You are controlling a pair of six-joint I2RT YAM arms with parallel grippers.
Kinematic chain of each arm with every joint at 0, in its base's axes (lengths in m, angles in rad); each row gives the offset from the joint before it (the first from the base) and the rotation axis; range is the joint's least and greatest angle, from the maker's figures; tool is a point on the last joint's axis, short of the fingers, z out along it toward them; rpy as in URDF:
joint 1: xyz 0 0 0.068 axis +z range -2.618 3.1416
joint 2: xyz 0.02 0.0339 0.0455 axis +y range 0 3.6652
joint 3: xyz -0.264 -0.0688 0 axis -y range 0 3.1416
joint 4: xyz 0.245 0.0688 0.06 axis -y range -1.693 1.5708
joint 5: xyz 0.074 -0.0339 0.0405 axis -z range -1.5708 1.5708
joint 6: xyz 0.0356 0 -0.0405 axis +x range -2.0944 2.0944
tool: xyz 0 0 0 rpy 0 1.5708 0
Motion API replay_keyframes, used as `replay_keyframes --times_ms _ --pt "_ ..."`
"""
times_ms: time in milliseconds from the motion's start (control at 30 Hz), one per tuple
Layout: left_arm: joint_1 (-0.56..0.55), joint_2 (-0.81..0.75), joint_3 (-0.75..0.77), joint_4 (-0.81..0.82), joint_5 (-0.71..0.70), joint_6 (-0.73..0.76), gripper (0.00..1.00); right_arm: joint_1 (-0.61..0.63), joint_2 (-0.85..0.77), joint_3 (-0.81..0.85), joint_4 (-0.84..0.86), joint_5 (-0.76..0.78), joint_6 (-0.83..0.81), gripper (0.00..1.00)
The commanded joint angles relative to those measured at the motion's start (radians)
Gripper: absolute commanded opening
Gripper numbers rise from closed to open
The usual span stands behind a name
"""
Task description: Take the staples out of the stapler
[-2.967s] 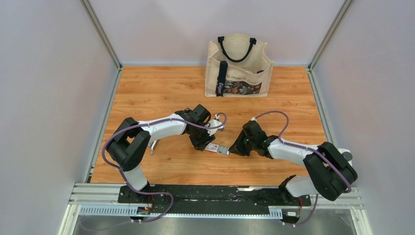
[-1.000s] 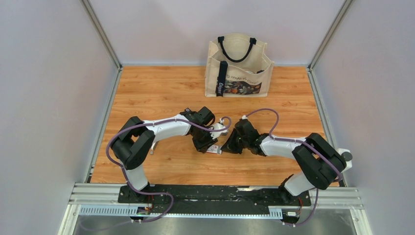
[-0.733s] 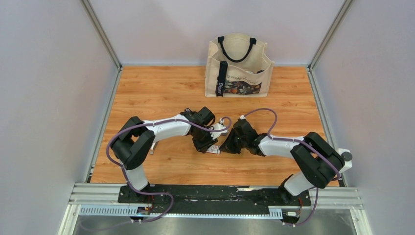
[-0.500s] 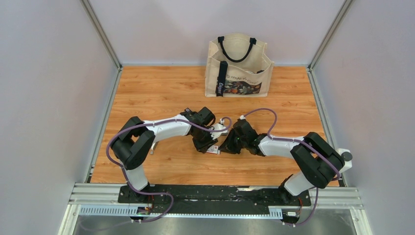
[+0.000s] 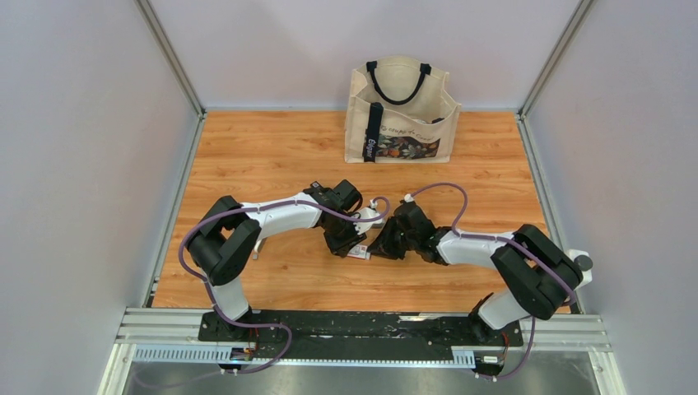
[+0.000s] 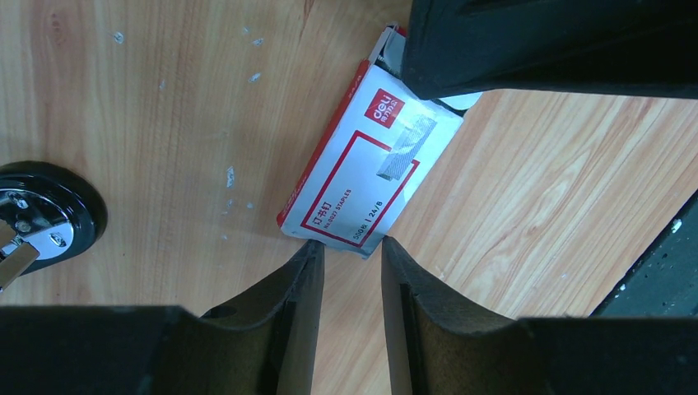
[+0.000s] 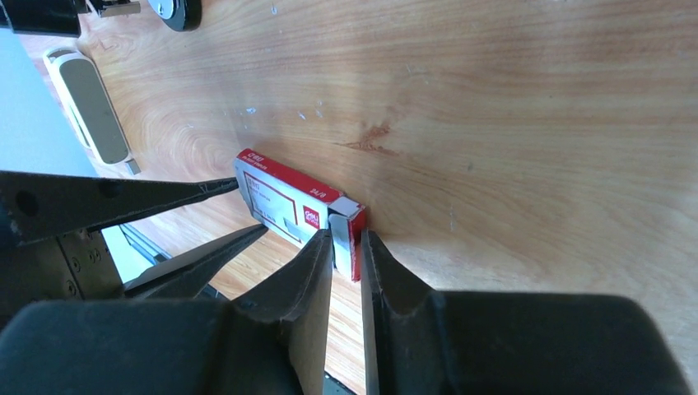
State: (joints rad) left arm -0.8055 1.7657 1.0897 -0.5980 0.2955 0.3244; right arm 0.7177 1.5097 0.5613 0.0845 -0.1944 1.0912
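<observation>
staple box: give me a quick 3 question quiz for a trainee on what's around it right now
1. True or false: the box lies flat on the table.
2. What stands at the table's far edge? A) tote bag B) bucket C) tray
3. How many tools have their tips at the box?
Key: 1 true. 2 A. 3 two: the left tool at one end, the right tool at the other.
</observation>
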Motion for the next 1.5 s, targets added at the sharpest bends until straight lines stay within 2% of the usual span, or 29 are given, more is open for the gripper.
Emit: replay_keyframes --times_ms 0,867,1067,1167,1200,1300,1433,1467 --pt "-0.012 -0.002 0.019 0.004 0.007 0.022 0.4 0.006 -0.058 -0.015 0.054 -0.008 -0.014 0.22" --pt "-0.02 0.001 0.026 0.001 0.014 0.024 0.37 0.008 0.035 0.015 0.124 -0.059 -0.007 0.21" --pt "-0.023 -0.002 0.039 -0.017 0.017 0.027 0.38 0.008 0.015 0.018 0.088 -0.05 -0.023 0.23" --pt "-0.021 -0.017 0.062 -0.058 0.014 0.031 0.47 0.008 -0.041 0.029 -0.001 -0.022 -0.06 0.42" --pt "-0.021 -0.026 0.065 -0.066 0.007 0.033 0.55 0.008 -0.058 0.032 -0.027 -0.01 -0.069 0.54" --pt "-0.015 -0.067 0.076 -0.088 -0.002 0.033 0.67 0.003 -0.115 0.046 -0.136 0.015 -0.106 0.7" --pt "0.008 -0.11 0.113 -0.137 0.036 0.016 0.8 -0.009 -0.158 0.06 -0.256 0.021 -0.143 0.8" --pt "0.025 -0.12 0.13 -0.161 0.048 0.013 0.81 -0.014 -0.169 0.06 -0.273 0.021 -0.149 0.81"
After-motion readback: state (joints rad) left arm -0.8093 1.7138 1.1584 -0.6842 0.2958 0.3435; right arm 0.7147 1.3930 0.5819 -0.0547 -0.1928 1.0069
